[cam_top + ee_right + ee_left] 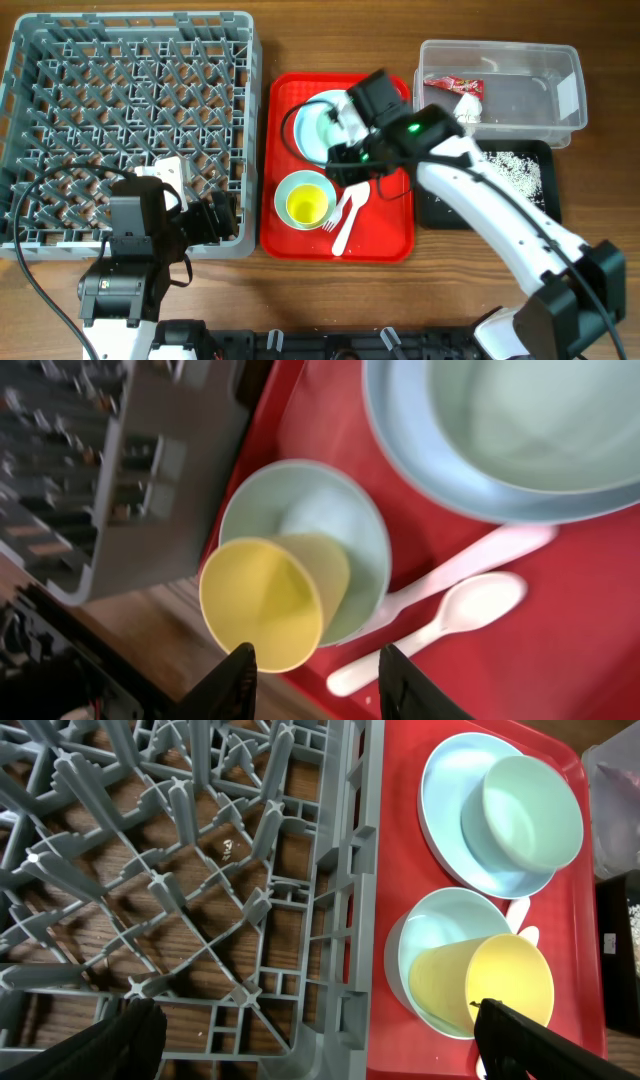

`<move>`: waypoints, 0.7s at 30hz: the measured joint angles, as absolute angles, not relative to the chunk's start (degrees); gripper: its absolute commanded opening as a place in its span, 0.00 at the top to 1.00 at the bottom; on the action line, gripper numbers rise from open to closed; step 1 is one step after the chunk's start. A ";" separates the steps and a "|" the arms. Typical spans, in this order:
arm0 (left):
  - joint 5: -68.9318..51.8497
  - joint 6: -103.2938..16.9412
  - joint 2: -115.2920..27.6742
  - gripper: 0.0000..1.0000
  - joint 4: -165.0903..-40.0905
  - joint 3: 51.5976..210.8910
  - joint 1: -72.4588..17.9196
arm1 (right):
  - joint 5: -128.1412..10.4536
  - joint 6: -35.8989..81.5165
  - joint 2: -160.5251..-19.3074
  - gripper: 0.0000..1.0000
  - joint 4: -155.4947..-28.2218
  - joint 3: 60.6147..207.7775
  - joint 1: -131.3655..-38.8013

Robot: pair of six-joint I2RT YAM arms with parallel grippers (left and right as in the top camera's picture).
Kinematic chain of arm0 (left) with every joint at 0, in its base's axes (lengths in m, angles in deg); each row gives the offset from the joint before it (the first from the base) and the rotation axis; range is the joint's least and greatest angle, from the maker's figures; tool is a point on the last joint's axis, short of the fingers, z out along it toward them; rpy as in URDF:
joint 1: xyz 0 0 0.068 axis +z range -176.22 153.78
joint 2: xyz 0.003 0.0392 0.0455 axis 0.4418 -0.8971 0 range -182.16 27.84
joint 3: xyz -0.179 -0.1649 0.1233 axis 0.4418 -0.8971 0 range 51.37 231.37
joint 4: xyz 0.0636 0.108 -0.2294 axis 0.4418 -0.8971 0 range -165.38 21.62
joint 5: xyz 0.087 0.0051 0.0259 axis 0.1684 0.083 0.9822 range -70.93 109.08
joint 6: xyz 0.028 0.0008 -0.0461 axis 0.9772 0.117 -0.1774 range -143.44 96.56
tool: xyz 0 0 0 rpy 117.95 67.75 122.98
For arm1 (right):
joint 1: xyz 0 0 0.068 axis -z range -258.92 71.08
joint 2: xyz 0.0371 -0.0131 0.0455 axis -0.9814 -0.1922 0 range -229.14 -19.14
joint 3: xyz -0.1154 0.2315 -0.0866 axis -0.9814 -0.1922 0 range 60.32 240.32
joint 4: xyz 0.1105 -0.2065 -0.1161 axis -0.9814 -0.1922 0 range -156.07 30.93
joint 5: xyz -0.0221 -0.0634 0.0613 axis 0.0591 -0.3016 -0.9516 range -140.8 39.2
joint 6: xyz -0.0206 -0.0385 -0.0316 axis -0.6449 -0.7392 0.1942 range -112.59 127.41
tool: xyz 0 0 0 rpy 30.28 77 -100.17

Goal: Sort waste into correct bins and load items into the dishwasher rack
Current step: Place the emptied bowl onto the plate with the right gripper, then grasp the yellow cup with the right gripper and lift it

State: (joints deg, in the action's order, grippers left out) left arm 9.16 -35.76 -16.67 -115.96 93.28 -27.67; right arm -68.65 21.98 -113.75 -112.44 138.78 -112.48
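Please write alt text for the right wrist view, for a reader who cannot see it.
A yellow cup lies tilted in a mint-green bowl on a red tray, beside a white spoon. Two dark fingers stand apart at the bottom edge.

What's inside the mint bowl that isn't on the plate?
One yellow cup, itself empty, in the mint bowl. The bowl floor beneath the cup is covered; nothing else shows.
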 measured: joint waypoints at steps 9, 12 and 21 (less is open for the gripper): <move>9.16 -35.76 -16.67 0.00 -115.98 93.28 -27.67 | -64.95 32.03 -121.58 0.89 -109.81 135.08 -118.56; 9.16 -35.76 -16.67 0.00 -115.96 93.28 -27.67 | -63.79 34.07 -124.48 0.96 -109.11 134.95 -118.69; 9.14 -35.76 -16.67 0.00 -115.96 93.28 -27.67 | -62.70 35.09 -123.63 0.96 -111.78 135.65 -116.94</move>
